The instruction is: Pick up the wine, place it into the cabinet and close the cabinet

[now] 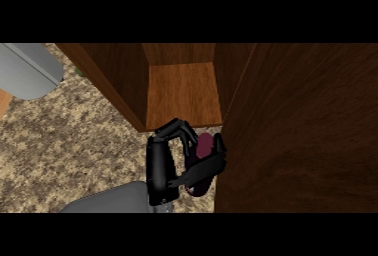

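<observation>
You see the left hand point(164, 167) with fingers point(210, 167) curled around the wine point(202, 150), just before the cabinet point(184, 95).

A speckled beige stone counter point(66, 145) fills the left of the head view, with a grey rounded object point(29, 70) at its upper-left corner and a sliver of orange-brown surface point(4, 106) at the left edge.

The dark red wine point(201, 150) bottle sits just before the open wooden cabinet point(184, 95), wrapped by black fingers point(210, 167).
</observation>
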You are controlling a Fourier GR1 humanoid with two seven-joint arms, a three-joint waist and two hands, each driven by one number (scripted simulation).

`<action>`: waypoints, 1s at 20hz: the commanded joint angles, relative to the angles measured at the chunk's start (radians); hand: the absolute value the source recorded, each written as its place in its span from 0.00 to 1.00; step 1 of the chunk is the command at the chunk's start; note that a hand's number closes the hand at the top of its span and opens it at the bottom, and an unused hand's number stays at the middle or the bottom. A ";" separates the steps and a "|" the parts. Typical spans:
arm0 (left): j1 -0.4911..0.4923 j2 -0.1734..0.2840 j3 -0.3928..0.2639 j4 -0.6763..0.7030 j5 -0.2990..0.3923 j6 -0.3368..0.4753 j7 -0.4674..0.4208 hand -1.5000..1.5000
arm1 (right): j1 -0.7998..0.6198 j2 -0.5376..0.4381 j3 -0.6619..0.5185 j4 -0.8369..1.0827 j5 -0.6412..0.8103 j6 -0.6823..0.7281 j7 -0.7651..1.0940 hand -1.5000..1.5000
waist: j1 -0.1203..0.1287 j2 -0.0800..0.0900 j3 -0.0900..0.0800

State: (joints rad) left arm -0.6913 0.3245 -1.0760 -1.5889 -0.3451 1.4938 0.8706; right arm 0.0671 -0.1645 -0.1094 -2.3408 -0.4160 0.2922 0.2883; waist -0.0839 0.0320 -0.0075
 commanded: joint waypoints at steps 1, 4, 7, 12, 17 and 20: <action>-0.042 0.010 0.020 0.008 0.056 0.006 -0.010 1.00 | 0.019 0.009 -0.009 -0.031 -0.039 -0.008 0.010 0.00 | -0.015 0.001 0.000; -0.059 -0.015 0.044 0.028 0.072 0.006 -0.033 1.00 | -0.008 -0.014 -0.038 -0.002 -0.033 0.003 0.001 0.00 | -0.018 0.007 -0.001; -0.082 -0.015 0.047 0.034 0.102 0.006 -0.046 1.00 | -0.011 0.006 -0.011 -0.009 -0.037 -0.005 0.006 0.00 | -0.021 0.008 -0.001; -0.092 -0.029 0.054 0.072 0.146 0.006 -0.071 1.00 | 0.001 -0.005 -0.018 0.015 -0.041 0.029 -0.013 0.00 | -0.025 0.012 0.000; -0.133 -0.021 0.086 0.105 0.213 -0.024 -0.074 1.00 | -0.038 -0.014 -0.028 0.016 -0.058 0.017 -0.003 0.00 | -0.024 0.016 -0.001; -0.122 -0.020 0.072 0.174 0.230 -0.056 -0.097 1.00 | -0.033 -0.016 -0.039 0.030 -0.066 0.026 -0.010 0.00 | -0.034 0.022 0.000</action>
State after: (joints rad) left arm -0.8191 0.3010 -0.9944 -1.4689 -0.1402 1.4659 0.8002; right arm 0.0458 -0.1773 -0.1363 -2.3221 -0.4705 0.3179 0.2818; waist -0.1145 0.0471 -0.0076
